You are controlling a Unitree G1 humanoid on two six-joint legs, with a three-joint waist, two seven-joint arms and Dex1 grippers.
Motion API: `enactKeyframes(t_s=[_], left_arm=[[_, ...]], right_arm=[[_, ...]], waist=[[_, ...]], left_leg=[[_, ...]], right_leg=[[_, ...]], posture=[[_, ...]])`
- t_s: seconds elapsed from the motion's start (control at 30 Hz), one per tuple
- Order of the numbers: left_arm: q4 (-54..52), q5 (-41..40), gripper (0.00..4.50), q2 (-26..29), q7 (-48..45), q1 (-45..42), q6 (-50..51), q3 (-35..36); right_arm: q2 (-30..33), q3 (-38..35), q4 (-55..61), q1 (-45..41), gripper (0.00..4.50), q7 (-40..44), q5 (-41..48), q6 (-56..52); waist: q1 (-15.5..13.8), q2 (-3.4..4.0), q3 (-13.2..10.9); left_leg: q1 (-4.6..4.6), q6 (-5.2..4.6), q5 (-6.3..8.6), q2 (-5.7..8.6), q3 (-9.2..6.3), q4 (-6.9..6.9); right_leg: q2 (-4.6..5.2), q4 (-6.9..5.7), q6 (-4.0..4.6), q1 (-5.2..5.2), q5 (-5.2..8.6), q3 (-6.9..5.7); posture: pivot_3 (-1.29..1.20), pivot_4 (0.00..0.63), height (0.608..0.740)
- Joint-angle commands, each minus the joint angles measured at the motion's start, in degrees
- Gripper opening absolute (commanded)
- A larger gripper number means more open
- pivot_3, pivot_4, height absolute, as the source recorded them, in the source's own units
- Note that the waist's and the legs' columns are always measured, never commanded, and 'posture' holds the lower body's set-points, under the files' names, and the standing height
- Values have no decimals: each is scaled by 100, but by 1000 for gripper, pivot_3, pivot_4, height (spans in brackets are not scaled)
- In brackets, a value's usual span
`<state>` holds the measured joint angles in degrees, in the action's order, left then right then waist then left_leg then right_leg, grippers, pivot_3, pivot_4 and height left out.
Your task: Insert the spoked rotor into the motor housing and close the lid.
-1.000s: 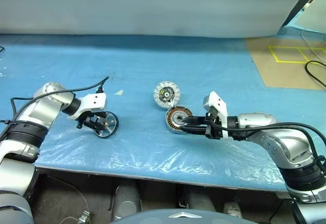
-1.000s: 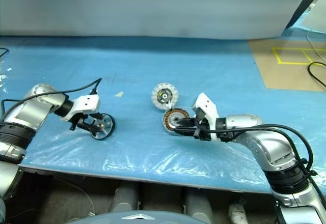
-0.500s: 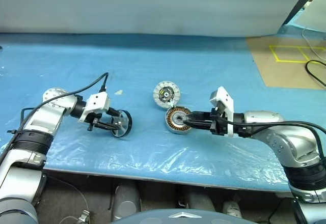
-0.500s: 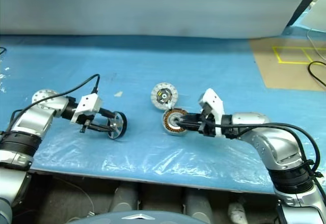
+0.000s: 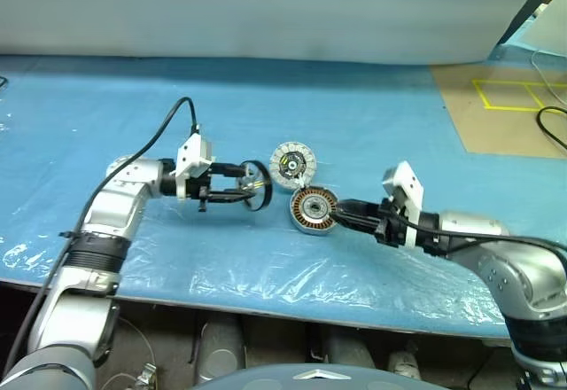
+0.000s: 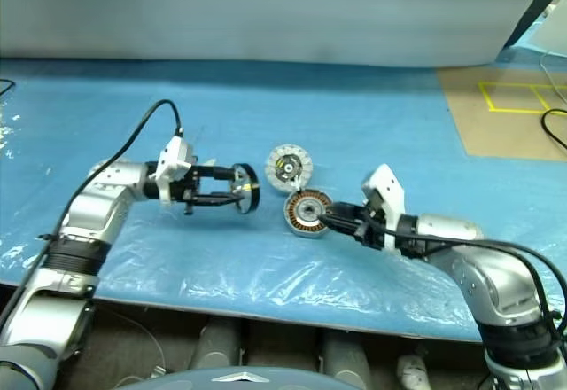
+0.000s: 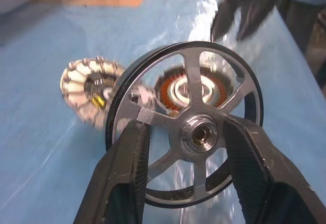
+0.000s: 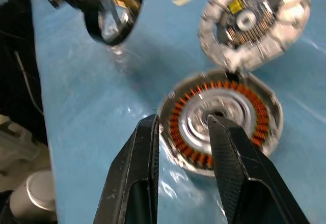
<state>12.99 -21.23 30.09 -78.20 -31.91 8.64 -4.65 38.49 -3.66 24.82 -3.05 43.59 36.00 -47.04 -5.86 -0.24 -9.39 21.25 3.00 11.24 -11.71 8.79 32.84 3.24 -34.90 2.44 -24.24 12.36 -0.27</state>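
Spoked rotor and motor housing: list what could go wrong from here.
1. The left gripper holds the spoked rotor on edge; unless turned flat it may jam on the motor housing.
2. The right gripper hovers by the housing rim and may block the rotor's seat.
3. The lid touches the housing; a nudge could shift it.

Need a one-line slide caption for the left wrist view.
Left gripper holds the spoked wheel upright, facing the copper-wound housing and pale lid.
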Motion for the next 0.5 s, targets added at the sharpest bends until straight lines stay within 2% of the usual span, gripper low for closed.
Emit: enactKeyframes(t_s=[0.03,0.17,0.27,0.5], left_arm=[[-133,-117,1945,-135,-35,-189,304,-153],[-169,-118,1945,-287,-181,-356,670,-412],[10,234,1945,-318,-312,-476,490,-767],[846,520,1945,-1007,28,-918,65,-882]], right_arm=[[-75,-231,-323,278,1575,136,-214,708],[-31,-350,-381,633,1575,356,-212,1052],[-21,-394,-459,926,1575,520,-278,1346],[-293,-262,-872,1624,1575,795,-635,2329]], waist=[[42,1,0],[65,1,0],[32,1,0],[16,0,0]], left_leg=[[-4,0,0,1,0,-1],[-9,-2,0,1,1,-2],[-8,-3,0,-2,0,-3],[1,-14,-4,4,-2,-2]], right_leg=[[0,-1,0,0,0,1],[-5,-2,-2,1,0,8],[-6,1,-2,1,0,4],[5,11,-2,6,0,-6]], posture=[[0,150,740],[0,150,740],[0,150,740],[0,150,740]])
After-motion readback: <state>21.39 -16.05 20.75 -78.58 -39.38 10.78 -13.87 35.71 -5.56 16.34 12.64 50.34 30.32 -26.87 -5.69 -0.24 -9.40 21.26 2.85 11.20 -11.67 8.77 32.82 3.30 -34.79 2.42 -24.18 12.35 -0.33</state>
